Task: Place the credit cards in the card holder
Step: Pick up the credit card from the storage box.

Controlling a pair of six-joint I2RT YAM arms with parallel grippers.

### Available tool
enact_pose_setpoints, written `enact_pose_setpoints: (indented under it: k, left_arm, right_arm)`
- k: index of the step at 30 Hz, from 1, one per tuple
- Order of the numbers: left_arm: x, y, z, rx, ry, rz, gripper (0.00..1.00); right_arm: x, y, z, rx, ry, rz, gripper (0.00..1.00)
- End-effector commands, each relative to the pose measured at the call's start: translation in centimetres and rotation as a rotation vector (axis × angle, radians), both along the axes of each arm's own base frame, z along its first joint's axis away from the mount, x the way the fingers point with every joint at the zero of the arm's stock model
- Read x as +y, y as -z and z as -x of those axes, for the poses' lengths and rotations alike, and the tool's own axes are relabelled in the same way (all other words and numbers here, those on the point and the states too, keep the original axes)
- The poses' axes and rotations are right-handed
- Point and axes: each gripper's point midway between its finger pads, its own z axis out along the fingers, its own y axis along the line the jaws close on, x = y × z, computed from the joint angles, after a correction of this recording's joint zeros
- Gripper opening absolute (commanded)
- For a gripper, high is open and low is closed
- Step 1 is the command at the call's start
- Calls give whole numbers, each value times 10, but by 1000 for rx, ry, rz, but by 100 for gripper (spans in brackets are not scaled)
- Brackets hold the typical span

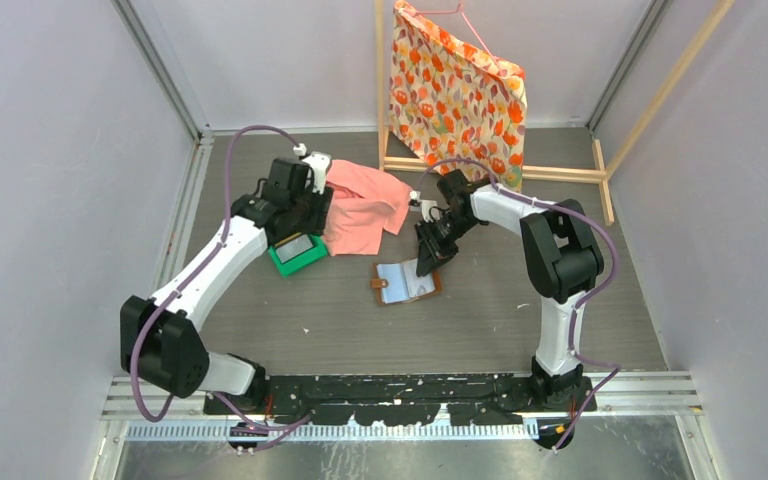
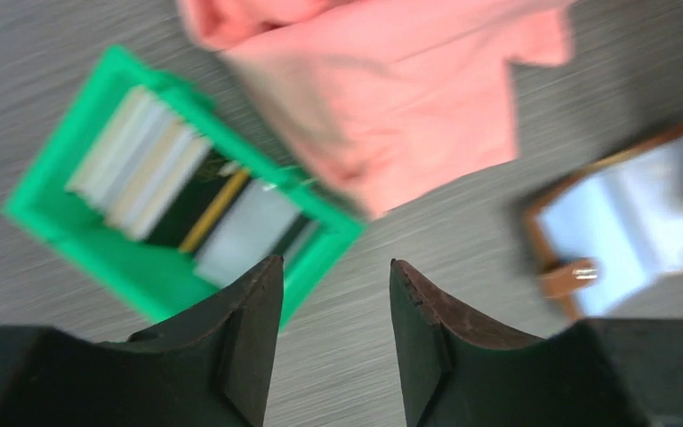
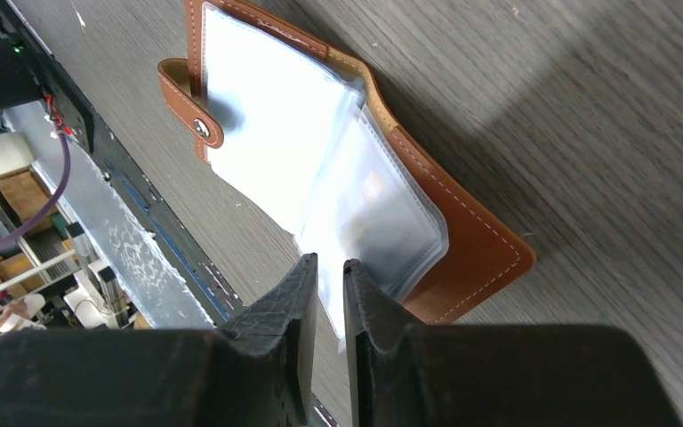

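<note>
A brown leather card holder (image 1: 407,282) lies opened flat on the grey table (image 1: 480,330), mid-table between the two arms and nearer the right one. Its stitched cover faces down and its pale, see-through pockets fan upward like pages. Seen from above, its long axis runs roughly left to right, and the snap tab (a small strap with a metal stud) sticks out from the left end toward the left arm's side.

The right gripper (image 3: 329,267) reaches down at the holder's right end. Its two fingers are drawn almost together on the loose edge of one pocket leaf, which is lifted off the cover.

The credit cards (image 2: 156,173) stand on edge in a row inside a green tray (image 2: 80,240), well to the left of the holder. They are white, pale grey and dark, with one yellow edge showing, though the wrist view is blurred.

The left gripper (image 2: 336,267) hangs above the tray's far side, its fingers clearly parted and nothing between them. A pink cloth (image 1: 365,205) lies crumpled just behind the tray.
</note>
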Motion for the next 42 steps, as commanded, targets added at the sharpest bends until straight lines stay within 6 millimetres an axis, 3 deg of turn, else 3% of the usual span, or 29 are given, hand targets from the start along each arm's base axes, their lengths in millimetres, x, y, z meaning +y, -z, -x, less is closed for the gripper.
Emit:
enact_pose_setpoints:
  k: [1,3,4,6,9,11,15,22,29,36,42]
  left_arm:
    - [82,6,0,12,96,-544,58]
    - [103,4,-13,-28,94,-642,71]
    - [109,3,-20,-43,97,-653,83]
    - [118,2,-32,-71,82,-646,94]
    - [121,12,-49,-77,99,-669,97]
    - [120,25,-58,-58,122,-676,94]
    - [117,47,-66,-15,149,-679,77]
    - [121,69,-79,6,165,-647,59]
    - [115,89,-83,43,201,-598,52]
    - [124,105,-88,54,175,-631,51]
    - [133,109,-92,65,141,-677,37]
  right_arm:
    - [8,-16,-5,-36,-23,-46,22]
    - [9,-17,-4,-33,-25,-52,22]
    - [9,-18,-4,-34,-25,-55,22]
    - [9,-20,-4,-36,-24,-58,22]
    - [10,-20,-4,-34,-25,-63,22]
    - [11,-21,-3,-31,-26,-67,22]
    - [11,-22,-2,-33,-29,-72,22]
    - [12,-22,-2,-27,-30,-76,22]
    - [12,-22,-2,-24,-32,-78,22]
    - [13,-22,-1,-13,-36,-88,22]
    - [13,-23,0,-14,-41,-92,22]
